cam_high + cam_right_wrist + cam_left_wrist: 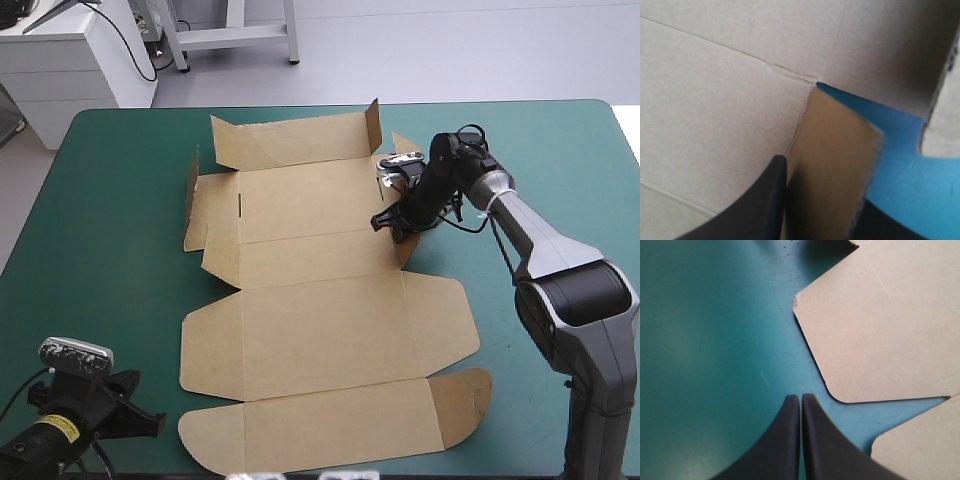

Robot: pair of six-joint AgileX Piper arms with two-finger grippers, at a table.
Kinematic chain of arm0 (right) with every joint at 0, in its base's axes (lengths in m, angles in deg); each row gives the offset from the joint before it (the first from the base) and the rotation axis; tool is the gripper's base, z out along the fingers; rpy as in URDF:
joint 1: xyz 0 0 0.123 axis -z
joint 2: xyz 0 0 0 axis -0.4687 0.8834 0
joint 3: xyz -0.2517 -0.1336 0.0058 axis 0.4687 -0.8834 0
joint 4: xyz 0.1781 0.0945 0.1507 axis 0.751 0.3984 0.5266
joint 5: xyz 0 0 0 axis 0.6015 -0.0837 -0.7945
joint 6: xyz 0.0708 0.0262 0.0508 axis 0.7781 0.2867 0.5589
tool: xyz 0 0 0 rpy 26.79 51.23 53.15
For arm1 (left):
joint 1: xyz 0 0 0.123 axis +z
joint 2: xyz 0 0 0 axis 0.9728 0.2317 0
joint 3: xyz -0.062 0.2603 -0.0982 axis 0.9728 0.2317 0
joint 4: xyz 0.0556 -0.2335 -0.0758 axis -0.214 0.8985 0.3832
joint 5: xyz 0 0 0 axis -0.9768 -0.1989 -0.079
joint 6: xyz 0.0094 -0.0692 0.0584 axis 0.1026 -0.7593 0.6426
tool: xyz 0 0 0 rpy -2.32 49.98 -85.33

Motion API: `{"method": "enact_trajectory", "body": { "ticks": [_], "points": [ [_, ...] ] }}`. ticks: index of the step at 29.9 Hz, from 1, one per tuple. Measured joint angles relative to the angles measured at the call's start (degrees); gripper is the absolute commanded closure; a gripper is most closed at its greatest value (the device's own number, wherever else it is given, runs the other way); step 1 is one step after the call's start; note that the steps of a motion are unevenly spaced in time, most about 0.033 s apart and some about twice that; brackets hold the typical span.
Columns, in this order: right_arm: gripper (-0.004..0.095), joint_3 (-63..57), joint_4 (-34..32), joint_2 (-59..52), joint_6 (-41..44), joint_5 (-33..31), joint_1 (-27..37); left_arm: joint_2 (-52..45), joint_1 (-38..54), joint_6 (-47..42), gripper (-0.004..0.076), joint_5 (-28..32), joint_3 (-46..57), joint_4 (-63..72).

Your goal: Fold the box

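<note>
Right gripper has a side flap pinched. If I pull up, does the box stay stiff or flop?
Probably stiff between creases: the box lies in flat panels, and the far wall stands unsupported. It likely hinges at scored lines, as the flap in the right gripper does. Unpinned, it may slide on the teal-green cover.

high view looks down from behind; both close wrist views share its box (330,330).

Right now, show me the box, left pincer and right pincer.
box (320,330), high view, large flat panel.
left pincer (800,400), left wrist view, between shut fingertips.
right pincer (392,224), high view, between its fingertips.
</note>
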Motion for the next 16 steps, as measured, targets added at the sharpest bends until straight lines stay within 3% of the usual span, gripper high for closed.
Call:
{"method": "enact_trajectory", "body": {
  "ticks": [2, 9, 16],
  "points": [
    [0.0920, 0.0, -1.0, 0.5, 0.0, -0.1, -0.5, 0.0, 0.0, 0.0, 0.0731, 0.0, 0.0, 0.0],
    [0.0923, 1.3, -9.0, 0.6, 0.7, 0.0, -4.2, 0.0, 0.0, 0.0, 0.0731, 0.0, 0.0, 0.0],
    [0.0923, 4.8, -10.6, 0.8, 0.5, -2.0, -4.9, 0.0, 0.0, 0.0, 0.0731, 0.0, 0.0, 0.0]
  ]
}}
